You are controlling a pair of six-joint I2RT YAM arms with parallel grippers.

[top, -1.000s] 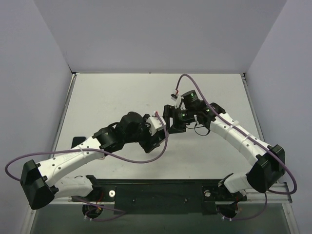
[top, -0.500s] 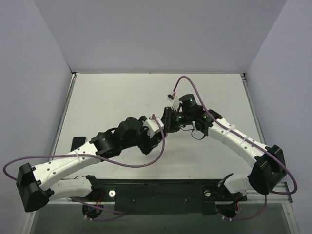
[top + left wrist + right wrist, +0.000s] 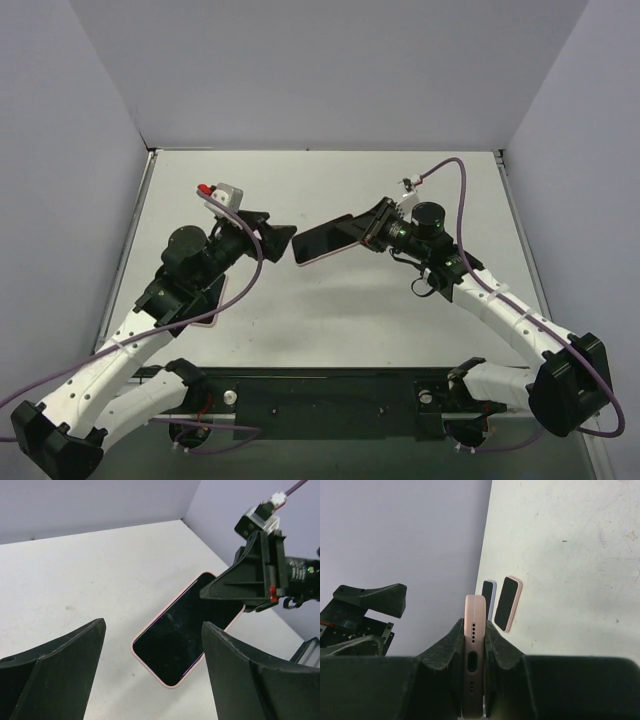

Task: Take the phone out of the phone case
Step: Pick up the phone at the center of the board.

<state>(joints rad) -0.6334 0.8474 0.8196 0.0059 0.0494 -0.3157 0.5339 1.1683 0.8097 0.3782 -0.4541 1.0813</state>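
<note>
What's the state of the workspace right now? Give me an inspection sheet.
Surface: white table, a few faint marks.
Job's things: phone inside its pink case, held off the table.
Clutter: pink-rimmed slab and pale-rimmed slab, phone-like, lying side by side near the left arm.
Grippers: right gripper shut on the phone's port end; left gripper open, apart from the phone.
Cables: left purple cable and right purple cable looped along the arms.
Surroundings: plain grey walls; nothing else seen.
</note>
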